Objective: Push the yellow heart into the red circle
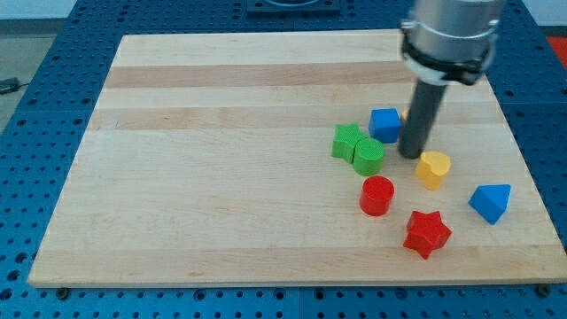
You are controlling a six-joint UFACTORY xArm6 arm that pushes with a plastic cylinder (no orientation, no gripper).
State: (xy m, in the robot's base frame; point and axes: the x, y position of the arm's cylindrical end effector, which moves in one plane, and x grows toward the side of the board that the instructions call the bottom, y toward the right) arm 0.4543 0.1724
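The yellow heart (pixel 433 168) lies on the wooden board at the view's right. The red circle (pixel 376 195) sits to its lower left, a small gap apart. My tip (pixel 410 156) rests on the board just to the upper left of the yellow heart, close to it or touching it, and right of the green blocks.
A green star (pixel 346 141) and a green circle (pixel 368 156) touch each other left of the tip. A blue cube (pixel 384 124) lies above them, with an orange block mostly hidden behind the rod. A red star (pixel 427 232) and a blue triangle (pixel 490 202) lie near the board's right edge (pixel 532 177).
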